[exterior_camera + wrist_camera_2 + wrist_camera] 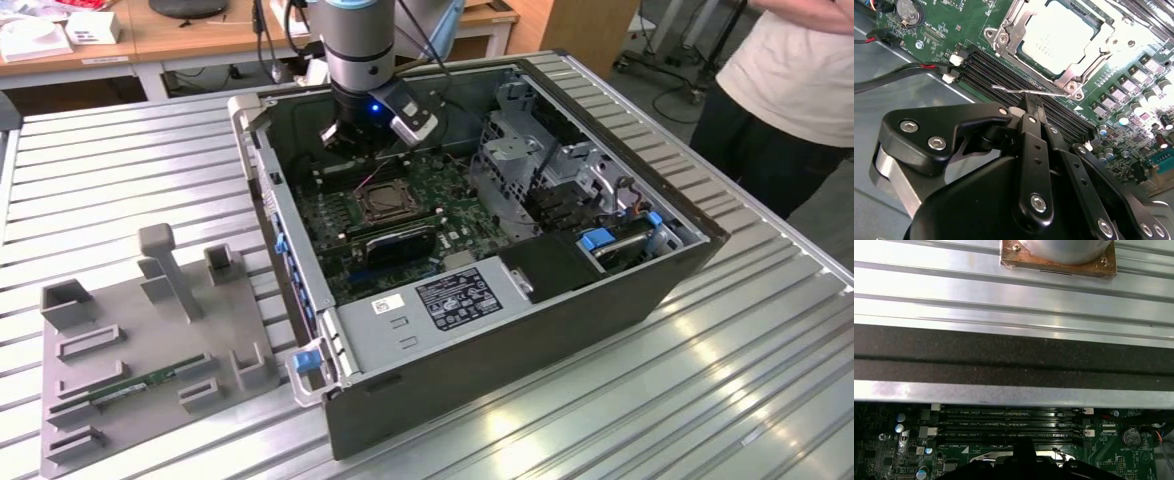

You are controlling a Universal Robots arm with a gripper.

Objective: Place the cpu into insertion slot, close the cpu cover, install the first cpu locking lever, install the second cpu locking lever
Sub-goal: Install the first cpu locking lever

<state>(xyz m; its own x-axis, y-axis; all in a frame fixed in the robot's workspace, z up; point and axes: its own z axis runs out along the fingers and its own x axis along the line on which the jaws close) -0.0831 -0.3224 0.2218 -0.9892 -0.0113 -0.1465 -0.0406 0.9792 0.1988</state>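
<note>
end effector (1033, 104) at lever (1009, 90), silvery cpu (1061, 37) seated

The silvery cpu (1059, 37) is sitting flat in the slot (358, 208), with the metal cover (1064, 77) lying closed around it.

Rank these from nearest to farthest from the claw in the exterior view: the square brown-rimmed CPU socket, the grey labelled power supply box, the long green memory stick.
1. Square brown-rimmed CPU socket, beside the claw.
2. Grey labelled power supply box, at the case's near end.
3. Long green memory stick, on the grey tray outside the case.
</note>
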